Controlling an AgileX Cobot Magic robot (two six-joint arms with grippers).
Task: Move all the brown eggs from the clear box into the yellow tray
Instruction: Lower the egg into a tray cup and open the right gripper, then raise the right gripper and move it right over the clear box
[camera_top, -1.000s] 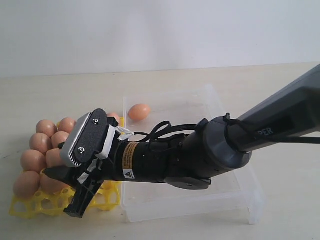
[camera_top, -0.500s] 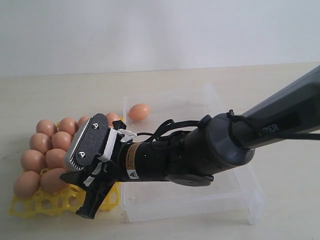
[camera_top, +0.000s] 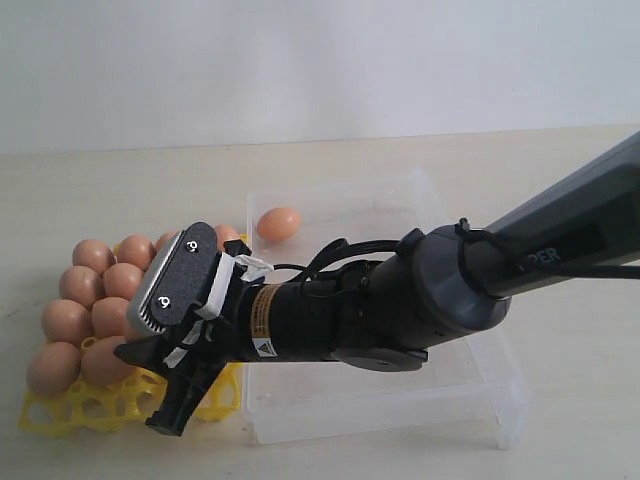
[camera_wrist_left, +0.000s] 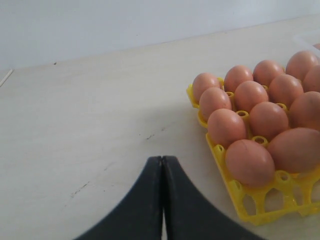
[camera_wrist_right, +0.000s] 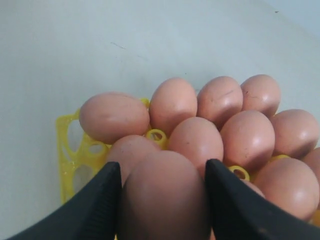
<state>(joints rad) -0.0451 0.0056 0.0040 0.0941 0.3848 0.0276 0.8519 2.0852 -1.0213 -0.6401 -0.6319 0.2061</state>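
Right gripper (camera_wrist_right: 162, 167) grips an egg (camera_wrist_right: 162, 205) low over the tray (camera_wrist_right: 62, 155), likely to seat it; left gripper (camera_wrist_left: 162, 167) closed, idle.

Left end effector (camera_wrist_left: 162, 161) closed; right end effector (camera_wrist_right: 162, 169) around brown egg (camera_wrist_right: 161, 207)

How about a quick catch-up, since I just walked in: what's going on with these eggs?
The right claw grips a brown egg right over the yellow tray, which already holds many other eggs but has empty cups along one edge. A last egg lies in the clear box. The left claw is shut and empty, off to the side of the tray over the table.
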